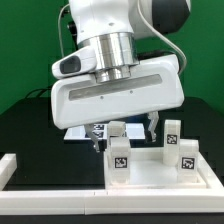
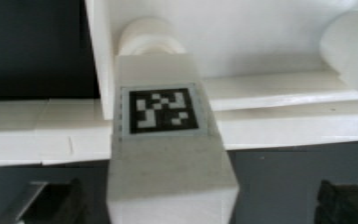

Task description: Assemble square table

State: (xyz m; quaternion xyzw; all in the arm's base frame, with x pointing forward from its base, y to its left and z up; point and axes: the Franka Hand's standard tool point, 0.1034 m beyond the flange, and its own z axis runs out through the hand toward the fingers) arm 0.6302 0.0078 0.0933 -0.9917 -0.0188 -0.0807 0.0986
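Claw (image 1: 121,132) hangs low over the work, jaws spread wide, nothing held. In the wrist view the dark fingertips (image 2: 48,198) sit either side of a tagged leg (image 2: 163,150), with clear gaps on both flanks; no contact that I can see.

Nearest: that leg lies directly under the claw, between the jaws, tag face up toward the wrist camera. In the exterior view I take it to be the leg (image 1: 118,155) standing on the square top (image 1: 150,182); its rounded far end appears to meet a corner socket, though I cannot tell whether it is fully seated.

Further out: a second leg (image 1: 184,158) stands beyond the claw toward the exterior view's right, with another tagged block (image 1: 171,131) in front of it. The white border rail (image 1: 50,194) runs along the front, well apart from the jaws.

Judgement on the step: this reads as approach to grasp. To do it well:
- Centre the leg between the pads before closing; the gaps look clearly uneven now.
- Descend straight, no sideways drift, or a pad will tip the leg.
- Close on the flat sides, below the tag, so the part does not twist.
- Risk: wrist body is close to the neighbouring leg; keep the rotation small.
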